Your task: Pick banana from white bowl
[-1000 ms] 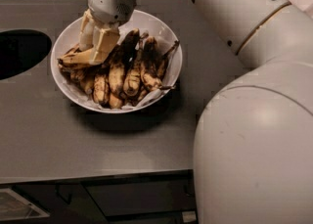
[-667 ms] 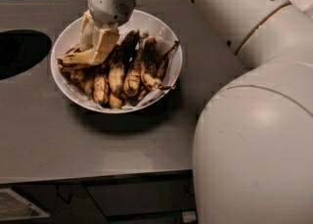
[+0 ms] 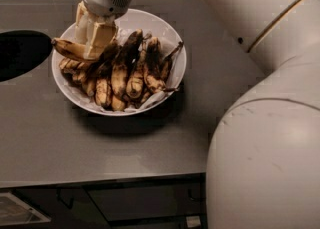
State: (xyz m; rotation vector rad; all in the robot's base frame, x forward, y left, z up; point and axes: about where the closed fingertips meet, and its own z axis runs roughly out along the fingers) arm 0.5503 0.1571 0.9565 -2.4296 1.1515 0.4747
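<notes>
Clearly the pincer (image 3: 94,35) is clenched on the banana (image 3: 67,49). It hangs over the 10 o'clock side of the bowl (image 3: 146,23), with the fruit's dark tip poking past the rim toward 9 o'clock. The banana looks lifted clear of the pile (image 3: 125,70), though the fingers hide its inner end, so it may yet touch a neighbour.

The main risk is the fruit itself. It is overripe and soft, so a hard squeeze could split the skin or cut through the flesh and let it drop. The hold sits near one end, with most of the length sticking out to the left. On a fast rise it could therefore swing down or pivot out of the jaws. If its hidden end is caught under another banana, pulling up could drag that one out. It could also tip the bowl on the tabletop (image 3: 100,148), or pull the paper lining with it.

Compared with a second ago, the pincer sits higher and a little further toward 11 o'clock. The banana has come up with it from the heap. The bowl and the other bananas lie as they did.
</notes>
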